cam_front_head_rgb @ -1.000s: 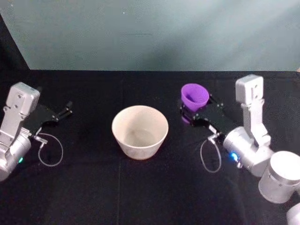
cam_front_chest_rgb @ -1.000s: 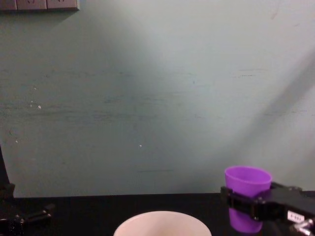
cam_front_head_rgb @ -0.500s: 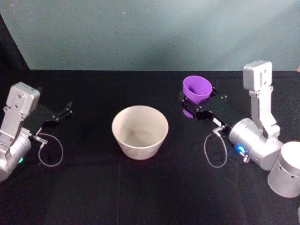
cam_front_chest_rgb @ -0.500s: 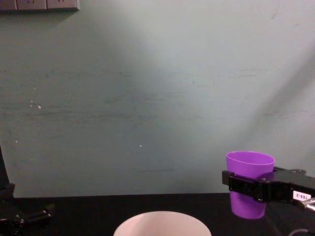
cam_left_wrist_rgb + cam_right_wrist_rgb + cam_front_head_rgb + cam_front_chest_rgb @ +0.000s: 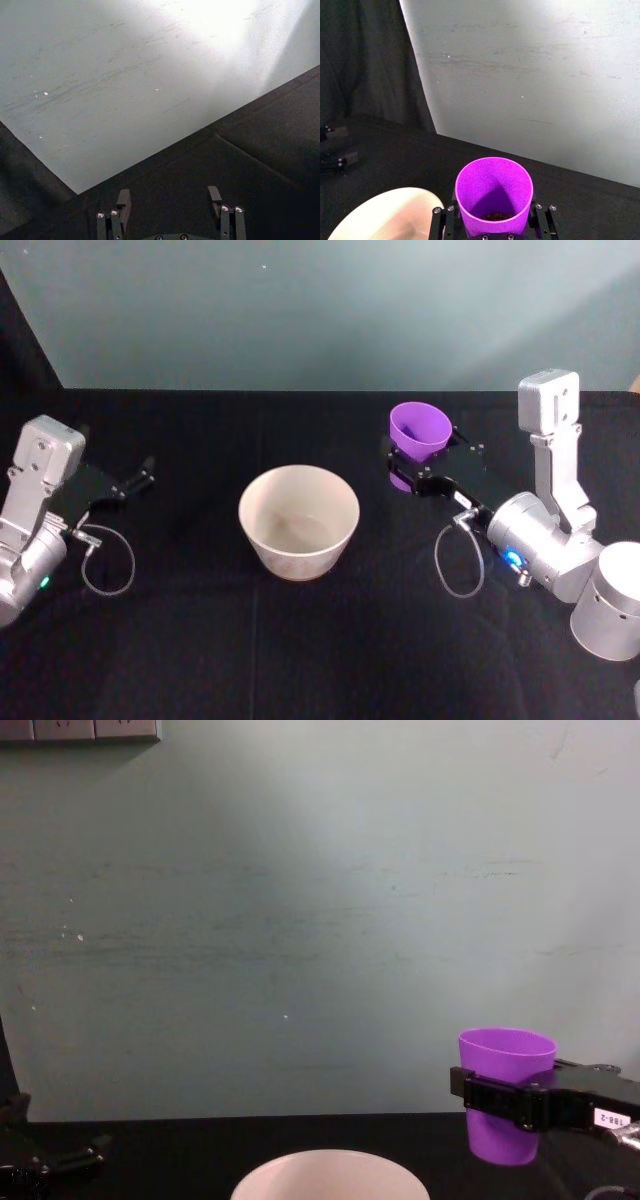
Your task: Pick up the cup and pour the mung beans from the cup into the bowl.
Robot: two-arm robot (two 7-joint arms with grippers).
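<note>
My right gripper [image 5: 428, 468] is shut on the purple cup [image 5: 418, 430], holding it upright and lifted off the black table, to the right of the bowl [image 5: 298, 520]. From the chest view the cup [image 5: 505, 1108] hangs above the table with the black fingers [image 5: 500, 1099] clamped around its middle, and the bowl's rim [image 5: 330, 1175] shows at the lower edge. In the right wrist view, dark mung beans [image 5: 495, 216] lie at the bottom of the cup [image 5: 494, 195], and the bowl [image 5: 390, 215] sits beside it. My left gripper [image 5: 140, 476] is parked open at the far left, fingers [image 5: 124, 202] spread over bare cloth.
A black cloth covers the table [image 5: 320, 640], and a pale green wall [image 5: 320, 310] stands right behind it. Loose cable loops [image 5: 108, 560] [image 5: 455, 562] hang by the left wrist and by the right wrist.
The right arm lifted the cup off the table and raised it slightly, then held nearly still over the last half second. The left arm and the bowl have not moved.
</note>
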